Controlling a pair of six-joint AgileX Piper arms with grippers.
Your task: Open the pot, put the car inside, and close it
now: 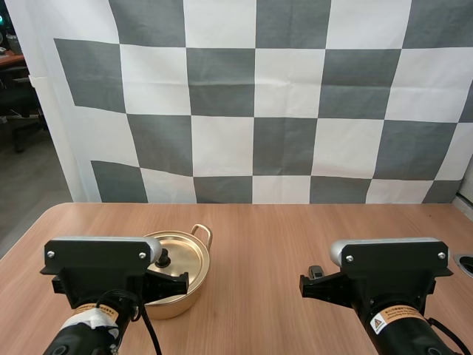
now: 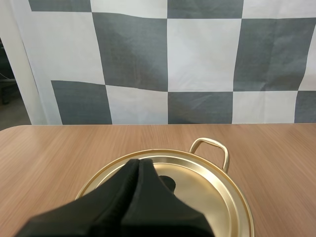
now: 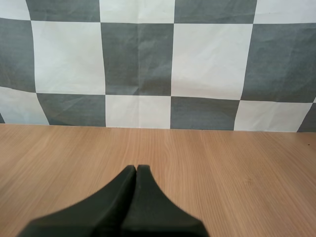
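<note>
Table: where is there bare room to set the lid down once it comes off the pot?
The wood between the pot and the right gripper is bare, as is the far strip of table beyond them. It is crowded only at the pot, where the shut left gripper hangs over the lid by its knob.

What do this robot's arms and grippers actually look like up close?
Both arms are black and rounded. The right arm carries a white label with a yellow warning triangle; the left arm has a white-and-orange label. The left gripper and right gripper each have two matte black fingers tapering from a broad base to narrow tips.
</note>
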